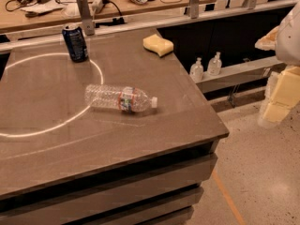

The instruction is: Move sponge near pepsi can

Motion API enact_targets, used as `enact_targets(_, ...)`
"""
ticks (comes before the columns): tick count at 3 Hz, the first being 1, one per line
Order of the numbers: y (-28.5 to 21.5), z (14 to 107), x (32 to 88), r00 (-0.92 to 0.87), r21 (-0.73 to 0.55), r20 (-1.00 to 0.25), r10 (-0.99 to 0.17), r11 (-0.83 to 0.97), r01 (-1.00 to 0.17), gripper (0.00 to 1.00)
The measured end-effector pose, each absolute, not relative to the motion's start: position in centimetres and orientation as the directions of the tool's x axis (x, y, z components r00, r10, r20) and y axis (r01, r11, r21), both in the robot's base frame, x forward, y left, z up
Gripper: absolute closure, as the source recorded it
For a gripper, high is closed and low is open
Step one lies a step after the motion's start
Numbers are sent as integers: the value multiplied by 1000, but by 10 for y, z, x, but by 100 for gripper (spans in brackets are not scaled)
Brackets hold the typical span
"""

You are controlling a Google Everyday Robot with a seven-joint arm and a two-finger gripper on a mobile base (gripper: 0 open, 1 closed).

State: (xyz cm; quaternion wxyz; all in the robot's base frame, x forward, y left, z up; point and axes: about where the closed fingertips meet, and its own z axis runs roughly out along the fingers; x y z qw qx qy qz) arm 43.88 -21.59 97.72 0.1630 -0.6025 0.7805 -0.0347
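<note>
- Worktop [154, 125]: brown slab; the front edge and right edge meet at a corner in the lower right, and a pale rail runs along the back edge.
- Sponge [158, 44]: lies flat at the far right of the worktop, close to the back rail and near the right edge, with nothing touching it.
- Pepsi can [75, 42]: stands upright near the back edge, left of centre, on the line of a white ring [96, 69] marked on the worktop.
- Sponge and pepsi can are well apart, with a bare strip of worktop between them along the back.
- Plastic bottle [120, 98]: lies on its side mid-worktop, cap pointing right, base end at the ring line. It is nearer the front than the strip between sponge and can, and apart from both.
- The front half of the worktop is bare right up to the front edge.
- Gripper [280, 100]: at the right border of the view, off the worktop and over the floor [262, 172], beyond the right edge. It is well apart from the sponge and holds nothing I can see; whether it is open or closed, I cannot tell.
- Counts on the worktop: 1 sponge, 1 pepsi can, 1 plastic bottle.
- Off the worktop: 2 small clear bottles [197, 71] stand side by side on a low ledge to the right.
- 1 orange line [227, 198] runs across the floor by the worktop's corner.
- Bench [47, 13] behind the rail carries cables and clutter.
</note>
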Motion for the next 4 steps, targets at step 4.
enact_targets(4,-195,990,531,-224,-273,-643,-732,492,-826,0)
